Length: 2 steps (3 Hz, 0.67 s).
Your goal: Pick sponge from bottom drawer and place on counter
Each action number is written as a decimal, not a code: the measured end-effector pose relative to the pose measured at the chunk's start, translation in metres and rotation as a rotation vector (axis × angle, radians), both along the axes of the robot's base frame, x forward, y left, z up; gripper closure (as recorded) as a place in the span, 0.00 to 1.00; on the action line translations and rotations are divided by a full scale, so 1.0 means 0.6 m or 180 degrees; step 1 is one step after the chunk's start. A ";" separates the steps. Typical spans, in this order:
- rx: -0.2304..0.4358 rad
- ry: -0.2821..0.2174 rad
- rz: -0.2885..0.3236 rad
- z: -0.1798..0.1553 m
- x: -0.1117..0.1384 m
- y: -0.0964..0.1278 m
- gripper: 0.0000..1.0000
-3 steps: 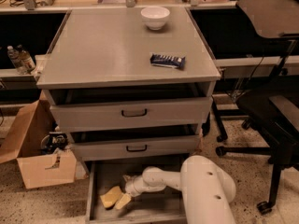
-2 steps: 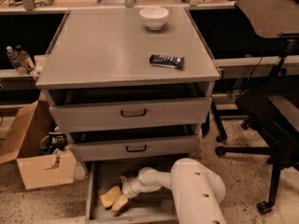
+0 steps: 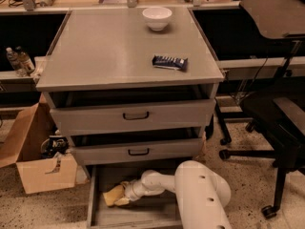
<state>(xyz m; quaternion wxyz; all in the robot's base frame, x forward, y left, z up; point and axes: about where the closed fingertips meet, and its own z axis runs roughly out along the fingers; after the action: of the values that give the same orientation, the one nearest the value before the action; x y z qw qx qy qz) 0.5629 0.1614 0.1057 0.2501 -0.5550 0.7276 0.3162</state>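
While down inside the bottom drawer (image 3: 139,213), rested end effector (image 3: 125,193) against the sponge (image 3: 113,195); it was open, but could not tell how far or whether it was closing.

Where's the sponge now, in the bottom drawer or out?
In. The sponge lies inside the open bottom drawer, with the pincer close beside it.

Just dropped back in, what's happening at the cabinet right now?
The robot's arm reaches down into the open bottom drawer, and its gripper is right at the pale-yellow sponge lying on the drawer floor. Whether it has hold of the sponge can't be told from this view. The sponge is not yet on the counter, where a white bowl and a dark blue snack bar sit.
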 end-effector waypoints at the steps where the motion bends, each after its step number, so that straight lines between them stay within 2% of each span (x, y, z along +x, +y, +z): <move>1: 0.0010 -0.0210 -0.0053 0.029 0.009 -0.012 0.73; 2: 0.0080 -0.0496 -0.0111 0.080 0.005 -0.030 0.95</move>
<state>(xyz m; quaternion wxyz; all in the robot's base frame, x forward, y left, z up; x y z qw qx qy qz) 0.5661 0.1436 0.1540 0.3185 -0.5619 0.7115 0.2768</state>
